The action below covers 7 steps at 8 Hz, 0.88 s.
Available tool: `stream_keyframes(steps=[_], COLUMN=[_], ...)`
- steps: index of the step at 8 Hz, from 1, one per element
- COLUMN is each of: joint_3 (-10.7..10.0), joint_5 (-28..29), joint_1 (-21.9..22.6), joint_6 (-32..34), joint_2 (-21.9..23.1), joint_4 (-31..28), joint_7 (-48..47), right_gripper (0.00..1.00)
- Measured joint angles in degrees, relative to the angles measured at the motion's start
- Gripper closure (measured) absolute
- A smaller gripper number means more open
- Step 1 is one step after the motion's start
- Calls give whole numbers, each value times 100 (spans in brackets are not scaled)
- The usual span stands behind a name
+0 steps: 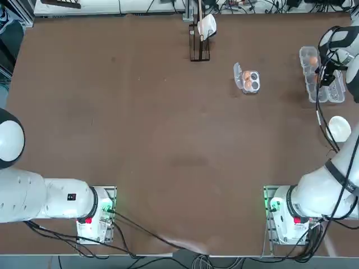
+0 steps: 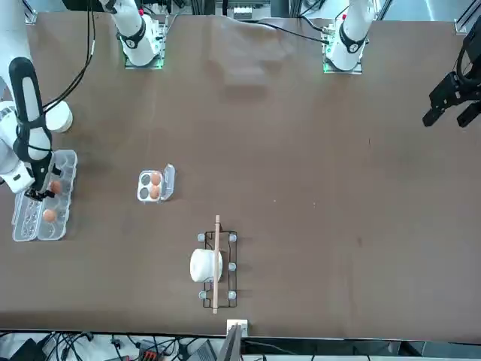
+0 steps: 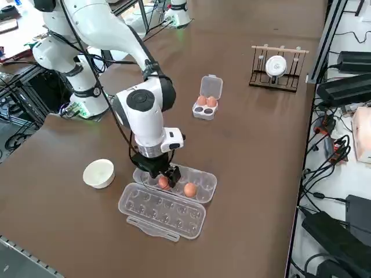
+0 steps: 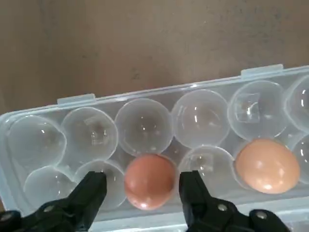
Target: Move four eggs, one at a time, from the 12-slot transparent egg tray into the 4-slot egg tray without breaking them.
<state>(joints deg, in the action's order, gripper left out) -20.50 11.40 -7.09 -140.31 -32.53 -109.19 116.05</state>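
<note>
No writing is readable. The right gripper (image 4: 143, 186) stands open, fingers either side of one egg (image 4: 149, 180) in the 12-slot transparent egg tray (image 4: 87, 140) at the table's edge.

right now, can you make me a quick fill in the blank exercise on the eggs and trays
1. The small four-cup tray holds ____ eggs.
2. The long clear carton still has ____ eggs in its cups.
3. The right gripper has one black finger on each side of the ____ of the carton's eggs, its jaws open.
4. The white bowl stands on the table beside the carton's open ____.

Missing words: two; two; darker; lid
</note>
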Motion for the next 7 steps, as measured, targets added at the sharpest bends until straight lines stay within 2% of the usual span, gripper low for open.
stream_keyframes(steps=[4,5,7], joint_3=[6,19,23], joint_5=[3,12,21], joint_1=[-32,-32,-33], joint_6=[-12,-40,-32], joint_2=[-30,-29,-28], joint_4=[24,64,72], joint_7=[2,2,3], right_gripper=[20,42,44])
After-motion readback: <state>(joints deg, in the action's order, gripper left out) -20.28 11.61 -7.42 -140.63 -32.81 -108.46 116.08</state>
